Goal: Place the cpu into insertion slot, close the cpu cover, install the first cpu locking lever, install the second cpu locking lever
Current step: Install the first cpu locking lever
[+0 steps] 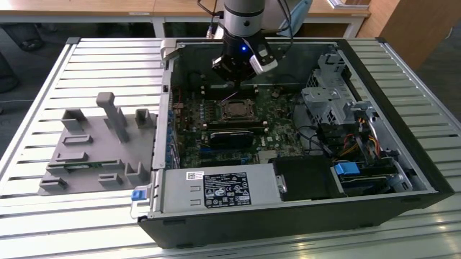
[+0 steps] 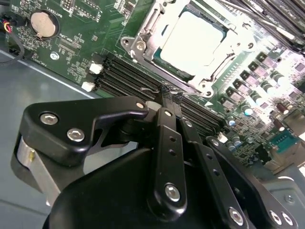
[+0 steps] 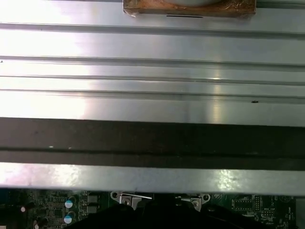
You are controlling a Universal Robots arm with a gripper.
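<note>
While the computer case (image 1: 288, 226) lies open on its side, the table (image 1: 108, 59) under it shows as a surface of long pale metal slats that reflect the light strongly. On this table, beside the case on the exterior view's left, stands a grey moulded fixture (image 1: 86, 156) with posts and pockets. Behind the case, wooden desks (image 1: 72, 8) run across the room, and a wooden panel (image 1: 411, 21) stands at the exterior view's right. In the first wrist view the same slats (image 3: 152, 47) lie beyond the black wall of the case (image 3: 152, 138).

Inside the case, on the green board (image 1: 281, 137), is the insertion slot (image 1: 235, 112), about in the middle of the case. The cpu (image 2: 190, 36) sits in it with its silvery face up, and the cpu cover (image 2: 233, 45) lies flat as a frame around it. Whether the locking levers are hooked, I cannot tell.

The gripper (image 1: 238, 80) hangs inside the case above the board, near the far wall of the case. In the second wrist view its black fingers (image 2: 164, 124) come together at the tips (image 2: 170, 98), with nothing held between them, over the long black memory slots (image 2: 124, 78) just beside the slot. It touches neither the cover nor the cpu. A labelled metal box (image 1: 216, 189) fills the near corner of the case.
</note>
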